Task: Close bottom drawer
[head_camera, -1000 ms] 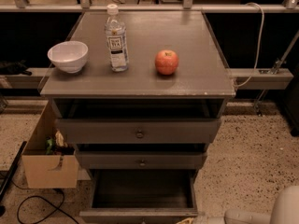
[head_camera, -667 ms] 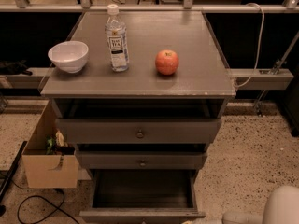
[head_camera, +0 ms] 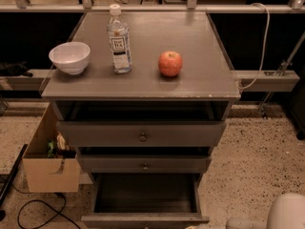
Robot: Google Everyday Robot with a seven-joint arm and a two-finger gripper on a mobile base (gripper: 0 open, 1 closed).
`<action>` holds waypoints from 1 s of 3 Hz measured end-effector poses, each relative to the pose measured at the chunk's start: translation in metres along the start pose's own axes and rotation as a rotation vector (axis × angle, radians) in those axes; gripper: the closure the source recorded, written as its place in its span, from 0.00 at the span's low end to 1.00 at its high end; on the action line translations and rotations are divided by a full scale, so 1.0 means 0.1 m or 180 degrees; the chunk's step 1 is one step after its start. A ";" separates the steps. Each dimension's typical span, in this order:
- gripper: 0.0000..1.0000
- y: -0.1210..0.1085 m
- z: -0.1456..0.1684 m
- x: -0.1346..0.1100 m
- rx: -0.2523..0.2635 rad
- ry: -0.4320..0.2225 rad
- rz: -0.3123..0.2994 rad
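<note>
The bottom drawer point(head_camera: 143, 194) of the grey cabinet is pulled far out, showing a dark, bare interior. Its slim front panel point(head_camera: 143, 220) lies along the bottom edge of the camera view, and its knob is cut off. The middle drawer point(head_camera: 144, 164) and top drawer point(head_camera: 141, 135) sit slightly out, each with a round knob. My gripper is out of view below the frame. Only a white, rounded part of my arm point(head_camera: 288, 213) shows at the lower right, to the right of the open drawer.
On the cabinet top point(head_camera: 200, 75) stand a white bowl point(head_camera: 69, 57), a water bottle point(head_camera: 118, 39) and a red apple point(head_camera: 170, 63). A cardboard box point(head_camera: 47, 168) stands on the floor to the left of the cabinet, with black cables point(head_camera: 33, 213) in front of it. A rail and a white cable point(head_camera: 264, 42) are at the right.
The white arm part at the lower right is about where it was. The bottom drawer is still open and sits at the same place in the frame.
</note>
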State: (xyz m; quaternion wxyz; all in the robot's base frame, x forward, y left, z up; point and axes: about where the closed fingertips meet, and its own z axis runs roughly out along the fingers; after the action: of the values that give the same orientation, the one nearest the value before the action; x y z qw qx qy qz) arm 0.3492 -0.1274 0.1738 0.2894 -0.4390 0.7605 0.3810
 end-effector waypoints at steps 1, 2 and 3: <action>0.59 0.00 0.00 0.00 0.0000 0.0000 0.0000; 0.36 -0.05 0.06 -0.08 -0.0093 -0.0111 0.0022; 0.13 -0.25 0.21 -0.35 -0.0184 -0.0218 -0.0049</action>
State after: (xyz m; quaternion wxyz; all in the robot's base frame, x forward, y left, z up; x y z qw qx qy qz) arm 0.3891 -0.1023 0.1817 0.3054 -0.4397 0.7354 0.4154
